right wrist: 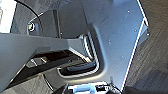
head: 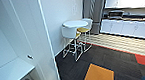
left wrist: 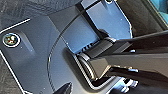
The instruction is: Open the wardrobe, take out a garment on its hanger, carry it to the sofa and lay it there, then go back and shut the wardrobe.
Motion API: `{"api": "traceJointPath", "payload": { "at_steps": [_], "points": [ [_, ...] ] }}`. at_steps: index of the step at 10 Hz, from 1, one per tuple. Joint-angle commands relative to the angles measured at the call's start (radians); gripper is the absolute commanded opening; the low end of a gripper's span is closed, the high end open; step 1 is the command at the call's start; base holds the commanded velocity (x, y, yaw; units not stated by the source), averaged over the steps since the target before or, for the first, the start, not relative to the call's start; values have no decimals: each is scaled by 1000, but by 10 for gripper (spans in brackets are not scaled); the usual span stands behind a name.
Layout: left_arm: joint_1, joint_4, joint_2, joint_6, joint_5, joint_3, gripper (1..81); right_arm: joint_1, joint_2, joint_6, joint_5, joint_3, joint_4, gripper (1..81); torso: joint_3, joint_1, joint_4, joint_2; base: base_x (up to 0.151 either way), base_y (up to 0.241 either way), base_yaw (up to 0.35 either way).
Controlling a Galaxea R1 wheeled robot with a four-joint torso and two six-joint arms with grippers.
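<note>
The tall white wardrobe (head: 26, 41) stands open, its door edge bordering open dark carpet (head: 90, 61); both claws are open.

One wardrobe (head: 19, 47), one round table (head: 75, 23), two stools (head: 69, 33), one fridge (head: 94, 8), one orange carpet tile (head: 98, 74).

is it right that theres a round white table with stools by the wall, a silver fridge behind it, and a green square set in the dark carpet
Not quite: the square in the dark carpet is orange, not green, as the head view shows. The rest holds: a round white table with stools stands by the wall, with a silver fridge behind it.
</note>
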Motion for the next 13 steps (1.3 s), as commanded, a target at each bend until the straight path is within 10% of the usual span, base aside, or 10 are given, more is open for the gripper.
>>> {"api": "traceJointPath", "payload": {
  "at_steps": [1,13],
  "points": [
    [-30,12,5,10,36,0,811,18,4,-1,-43,-4,-6,811,0,0,0,0,0,0,293],
    [-30,10,13,19,36,2,811,18,3,1,-43,-7,-5,811,0,0,0,0,0,0,293]
  ]
}}
